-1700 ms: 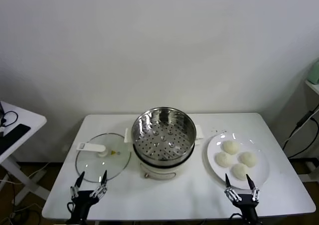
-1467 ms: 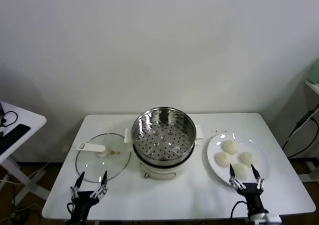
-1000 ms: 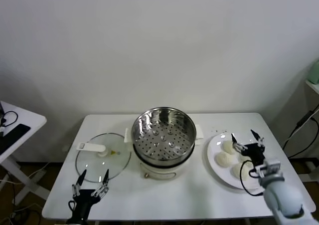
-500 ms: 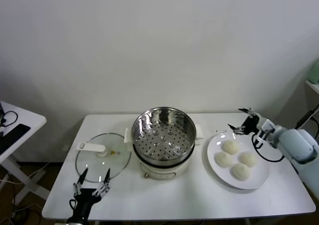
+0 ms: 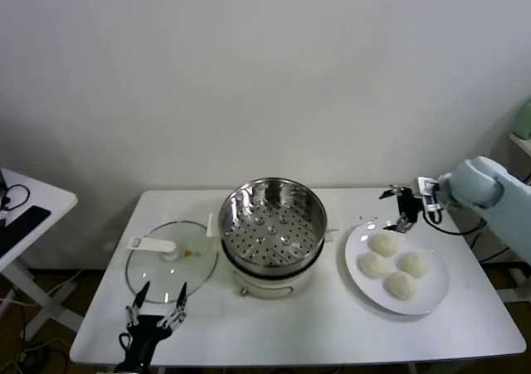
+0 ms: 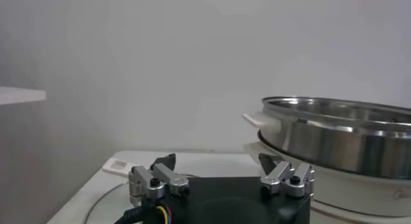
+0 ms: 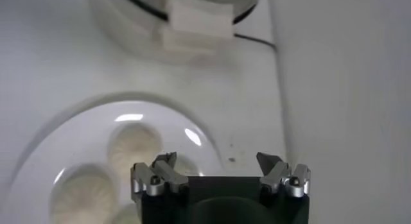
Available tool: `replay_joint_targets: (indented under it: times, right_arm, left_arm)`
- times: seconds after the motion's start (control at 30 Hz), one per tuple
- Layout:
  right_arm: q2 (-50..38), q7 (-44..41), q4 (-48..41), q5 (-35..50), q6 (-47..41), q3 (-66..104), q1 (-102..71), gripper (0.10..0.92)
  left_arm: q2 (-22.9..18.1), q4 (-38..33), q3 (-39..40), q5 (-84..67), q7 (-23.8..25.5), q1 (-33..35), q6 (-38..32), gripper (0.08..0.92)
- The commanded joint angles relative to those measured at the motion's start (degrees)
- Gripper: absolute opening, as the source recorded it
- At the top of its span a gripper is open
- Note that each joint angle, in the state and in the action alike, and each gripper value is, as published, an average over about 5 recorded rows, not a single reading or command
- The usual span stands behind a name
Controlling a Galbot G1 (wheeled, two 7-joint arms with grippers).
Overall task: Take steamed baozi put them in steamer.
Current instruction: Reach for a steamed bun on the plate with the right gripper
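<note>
Here the right gripper is spread wide with nothing between its fingers, hanging over the far rim of the plate, just behind the four baozi. None is in the steamer yet; all four sit clustered on the plate, well apart from the steamer, whose perforated floor is bare. The step in hand looks like the reach for a first bun. To do it well, the gripper should come down straight over one bun, probably the far one nearest it, straddle the dome, and close gently so the soft dough is not squashed or its neighbours nudged. The left gripper is parked at the near edge of the table, fingers apart and empty, by the glass lid.
</note>
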Motion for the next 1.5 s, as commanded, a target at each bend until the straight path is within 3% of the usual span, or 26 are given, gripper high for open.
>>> replay_joint_targets:
  times: [0.03, 0.7, 1.17, 1.5]
  right_arm:
    - [8.6, -11.2, -14.6, 0.8, 5.3, -22.6, 16.8, 0.823]
    - [18.0, -8.8, -28.5, -11.4, 7.2, -2.2, -3.5, 0.823]
    - [21.7, -6.2, -35.9, -17.1, 9.6, 8.8, -7.8, 0.823]
    - [22.2, -6.8, -35.1, -17.0, 9.7, 9.3, -8.4, 0.823]
  left_arm:
    - [-0.5, 0.2, -0.5, 0.1, 0.1, 0.1, -0.3, 0.823]
    - [-0.8, 2.0, -1.4, 1.6, 0.2, 0.4, -1.2, 0.823]
    - [-0.6, 2.9, -1.2, 2.3, 0.2, 0.1, -1.5, 0.823]
    - [-0.3, 3.1, -1.3, 2.5, 0.1, 0.6, -1.9, 0.823]
